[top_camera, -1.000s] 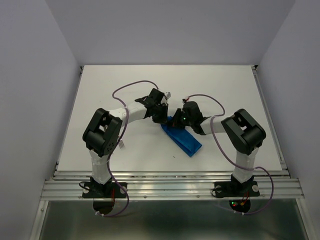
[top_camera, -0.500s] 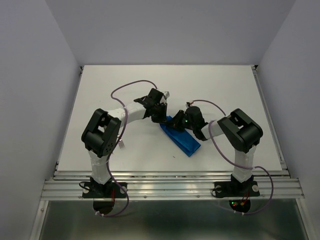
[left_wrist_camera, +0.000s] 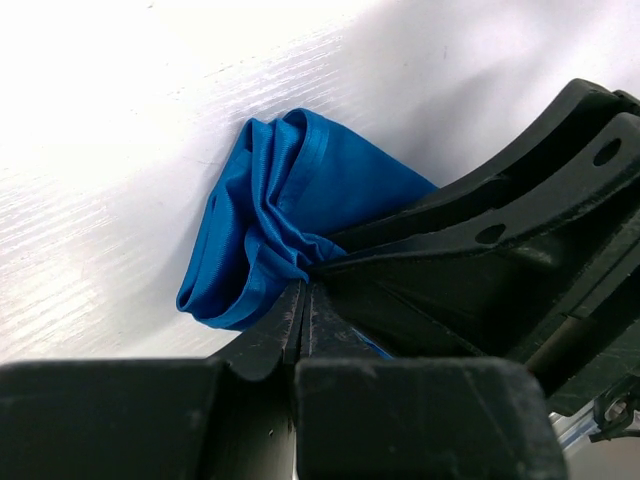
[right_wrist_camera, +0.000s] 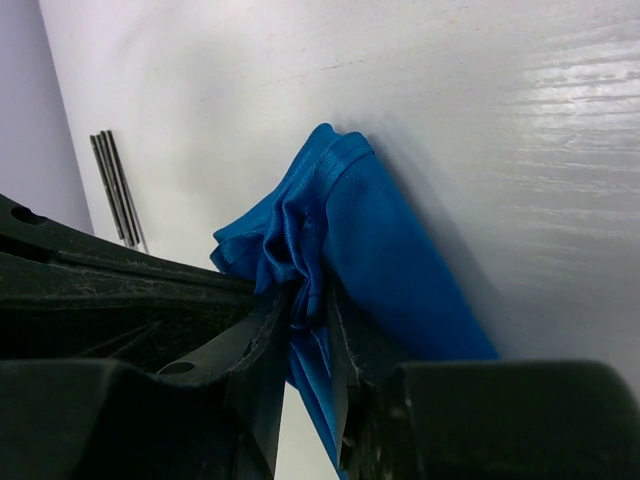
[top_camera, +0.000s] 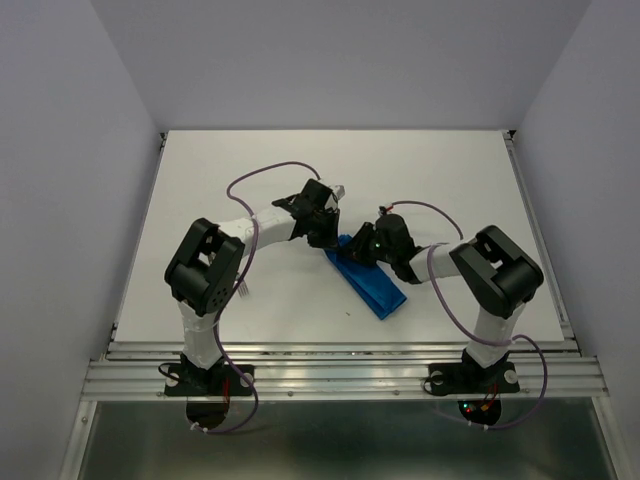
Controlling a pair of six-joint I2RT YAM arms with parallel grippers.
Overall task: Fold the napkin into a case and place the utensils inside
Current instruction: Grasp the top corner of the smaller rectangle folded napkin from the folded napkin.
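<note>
- Two grippers meet at one spot, the far left end of the blue napkin (top_camera: 370,282).
- The napkin lies on the white table (top_camera: 450,170), near the middle, folded into a long thin strip. Its long line runs from far left to near right.
- The left gripper (left_wrist_camera: 308,275) has its fingers pressed tight together on a bunched bit of cloth at that far left end. It is pinching the napkin.
- The right gripper (right_wrist_camera: 310,300) has its fingers a little apart, with a bunch of the same cloth between them. I cannot tell if it squeezes the cloth or only sits round it.
- From both grippers the rest of the strip runs off toward the near right. That is the right arm's side, so I think the right arm is nearer to the free end.
- Some thin dark sticks (right_wrist_camera: 115,190) lie well apart from the napkin, off to its left. They may be the knife and fork, but they are too small to tell.
</note>
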